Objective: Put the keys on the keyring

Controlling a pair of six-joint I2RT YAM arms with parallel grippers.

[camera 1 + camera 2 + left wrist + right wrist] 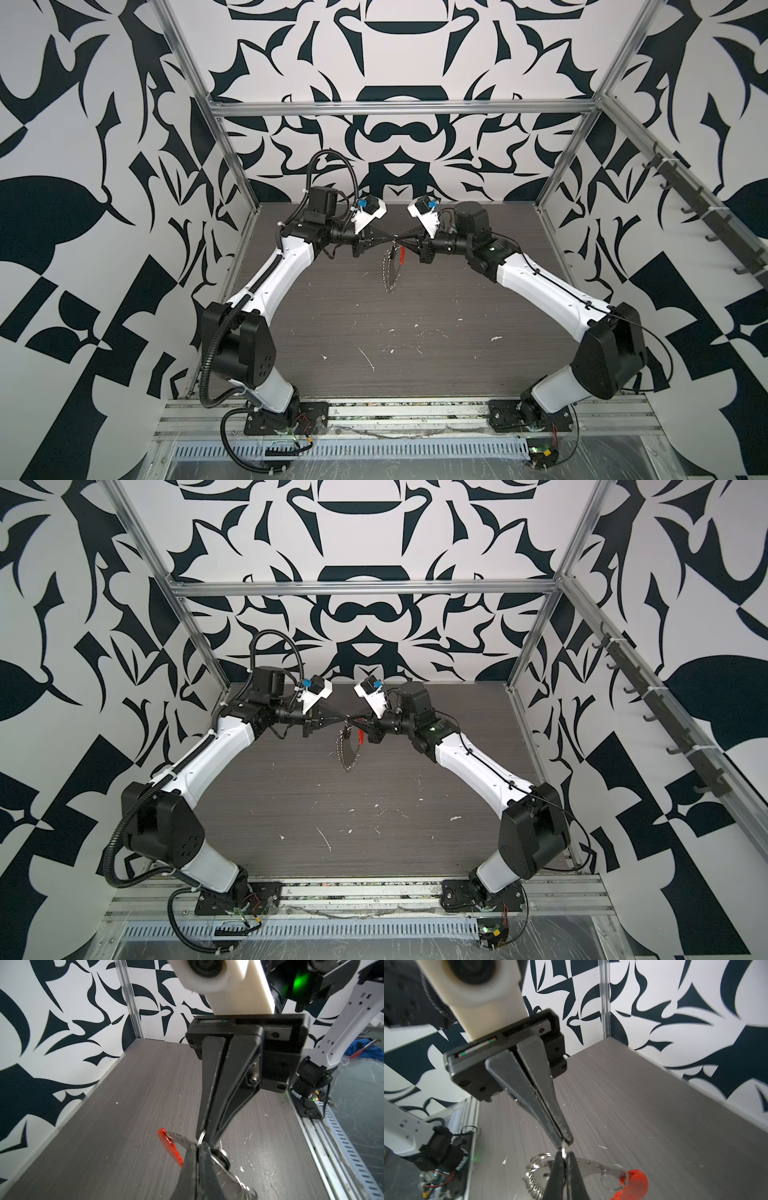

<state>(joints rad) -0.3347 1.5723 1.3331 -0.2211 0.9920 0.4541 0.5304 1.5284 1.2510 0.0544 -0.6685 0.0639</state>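
Where both arms meet above the grey table [374, 332], the left hand [566, 1139] is pressed together and the right hand [204, 1137] has its fingers a sliver apart. From their tips the keyring [385, 272] dangles clear of the table, with its red section [634, 1183] on the right hand's side. The thin split ring [564, 1148] is pinched by the left hand. Its wire lies in the right hand's gap, but whether that hand grips it cannot be told.

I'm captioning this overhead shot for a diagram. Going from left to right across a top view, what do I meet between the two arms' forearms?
left forearm → left wrist camera → keyring, hanging above the table → right wrist camera → right forearm
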